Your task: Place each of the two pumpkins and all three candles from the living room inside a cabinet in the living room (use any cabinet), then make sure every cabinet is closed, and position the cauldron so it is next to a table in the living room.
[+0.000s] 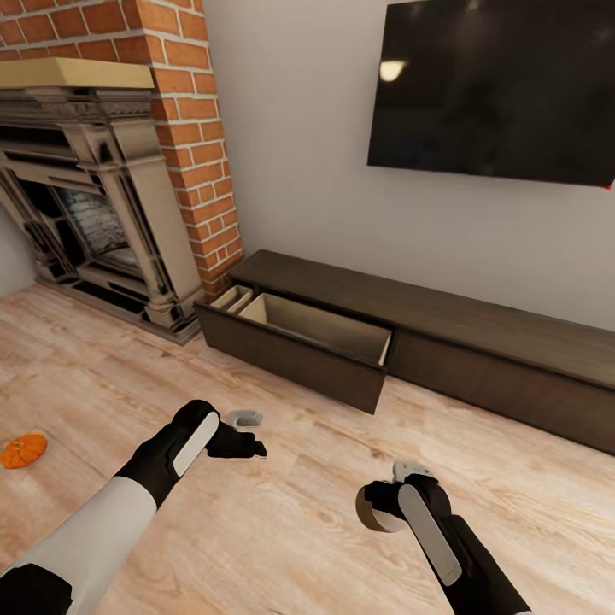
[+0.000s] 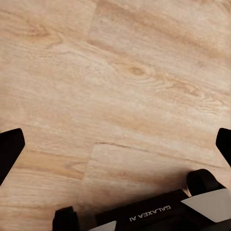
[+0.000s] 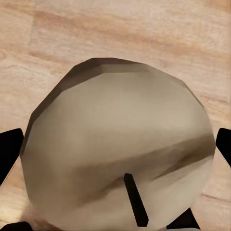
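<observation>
Gripping a tan candle [image 3: 120,154] between its fingers, the right hand [image 1: 384,506] hangs above the wooden floor [image 1: 282,521] in front of the cabinet [image 1: 444,333], whose left drawer [image 1: 299,346] stands pulled out. The left hand [image 1: 243,444] hovers nearby with fingers spread and nothing between them. One orange pumpkin [image 1: 24,450] lies on the floor far to the left, near the fireplace [image 1: 85,196]

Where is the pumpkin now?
In the head view the pumpkin lies on the wooden floor at the far left, before the fireplace.
</observation>
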Robot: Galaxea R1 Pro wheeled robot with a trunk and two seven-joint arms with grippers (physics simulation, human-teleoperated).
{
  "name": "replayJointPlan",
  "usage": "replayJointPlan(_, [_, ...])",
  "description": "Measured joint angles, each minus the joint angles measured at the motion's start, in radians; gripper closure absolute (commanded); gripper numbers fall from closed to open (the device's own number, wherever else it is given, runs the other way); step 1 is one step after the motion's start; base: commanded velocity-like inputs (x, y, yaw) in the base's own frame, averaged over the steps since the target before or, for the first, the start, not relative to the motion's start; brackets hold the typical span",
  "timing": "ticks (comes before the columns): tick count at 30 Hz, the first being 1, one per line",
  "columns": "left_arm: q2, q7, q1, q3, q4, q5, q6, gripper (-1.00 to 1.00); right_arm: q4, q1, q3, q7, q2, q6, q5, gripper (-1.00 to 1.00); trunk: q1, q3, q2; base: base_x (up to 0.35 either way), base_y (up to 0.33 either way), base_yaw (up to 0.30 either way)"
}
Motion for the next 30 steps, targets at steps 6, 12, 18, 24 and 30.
replayJointPlan(6, [0.000, 0.002, -0.001, 0.000, 0.001, -0.001, 0.000, -1.00, 0.000, 0.000, 0.000, 0.000, 0.000, 0.000, 0.000, 1.00, 0.000, 0.000, 0.000, 0.337, 0.008, 0.000])
replayJointPlan(12, [0.005, 0.002, -0.002, 0.000, 0.001, -0.002, 0.000, -1.00, 0.000, 0.000, 0.000, 0.000, 0.000, 0.000, 0.000, 1.00, 0.000, 0.000, 0.000, 0.308, 0.140, 0.000])
replayJointPlan(18, [0.014, 0.002, -0.002, 0.001, -0.004, -0.001, 0.000, -1.00, 0.000, 0.000, 0.000, 0.000, 0.000, 0.000, 0.000, 1.00, 0.000, 0.000, 0.000, 0.233, 0.119, 0.000])
replayJointPlan(24, [0.063, -0.002, -0.001, 0.005, -0.065, 0.014, 0.000, -1.00, 0.000, 0.000, 0.000, 0.000, 0.000, 0.000, 0.000, 1.00, 0.001, 0.000, 0.000, 0.051, 0.018, 0.000])
replayJointPlan(30, [0.202, -0.006, 0.003, 0.006, -0.201, 0.238, 0.000, -1.00, 0.000, 0.000, -0.001, 0.000, -0.001, 0.000, 0.001, 1.00, 0.001, 0.000, 0.000, 0.008, 0.003, 0.000])
